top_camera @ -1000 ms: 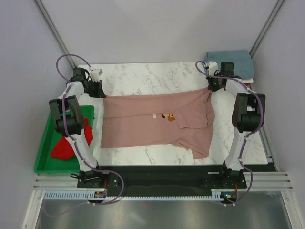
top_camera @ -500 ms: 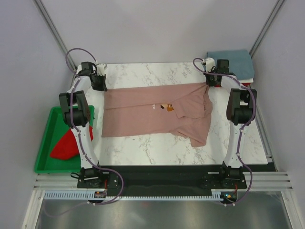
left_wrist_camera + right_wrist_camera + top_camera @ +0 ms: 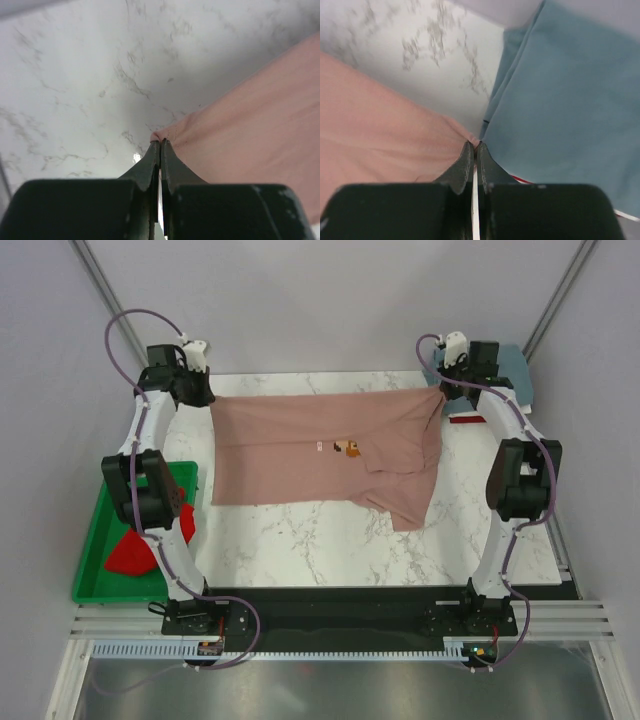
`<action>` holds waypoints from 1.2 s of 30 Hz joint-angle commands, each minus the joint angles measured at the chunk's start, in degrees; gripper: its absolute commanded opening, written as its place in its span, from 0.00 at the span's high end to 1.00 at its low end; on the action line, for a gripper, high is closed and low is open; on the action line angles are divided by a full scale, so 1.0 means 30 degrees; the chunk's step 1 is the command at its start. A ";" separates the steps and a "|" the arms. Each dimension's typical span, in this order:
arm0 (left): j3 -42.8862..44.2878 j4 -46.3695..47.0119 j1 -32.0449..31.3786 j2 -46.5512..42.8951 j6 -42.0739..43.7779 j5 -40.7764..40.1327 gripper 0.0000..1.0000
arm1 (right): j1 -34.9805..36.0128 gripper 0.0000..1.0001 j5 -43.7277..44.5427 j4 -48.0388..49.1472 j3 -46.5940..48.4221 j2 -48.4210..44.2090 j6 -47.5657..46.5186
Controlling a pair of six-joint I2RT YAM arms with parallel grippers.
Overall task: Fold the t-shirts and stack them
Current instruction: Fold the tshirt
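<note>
The dusty-pink t-shirt (image 3: 300,455) with a small pixel print lies spread across the marble table, its far edge stretched between both grippers. My left gripper (image 3: 205,397) is shut on its far left corner, seen pinched in the left wrist view (image 3: 160,137). My right gripper (image 3: 441,390) is shut on its far right corner, also shown in the right wrist view (image 3: 474,144). The shirt's right side is folded over, with a flap hanging toward the front. The folded grey-blue t-shirt (image 3: 516,370) lies at the far right (image 3: 570,100). The bright red t-shirt (image 3: 135,550) lies in the tray.
A green plastic tray (image 3: 95,565) sits left of the table beside the left arm. A thin red-and-white object (image 3: 466,419) lies near the right arm at the table's right side. Grey walls close in behind the table.
Both grippers have moved toward the far edge of the table, dragging the pink t-shirt's top edge with them. The shirt now lies farther back and more stretched.
</note>
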 commanded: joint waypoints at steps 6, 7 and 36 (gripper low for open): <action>-0.4729 0.1143 0.0639 -0.9803 0.0133 0.1096 0.98 | -0.0089 1.00 -0.0373 -0.0466 -0.4286 -1.0760 0.0119; -0.5895 0.1231 0.0640 -1.1405 0.0220 0.1067 0.98 | -0.0089 1.00 -0.0343 -0.0816 -0.4760 -1.1610 0.0001; -0.9969 -0.3104 0.1461 -2.1152 0.3382 0.2381 0.98 | -0.0089 1.00 -0.0780 -0.8090 -0.9151 -2.5566 -0.1288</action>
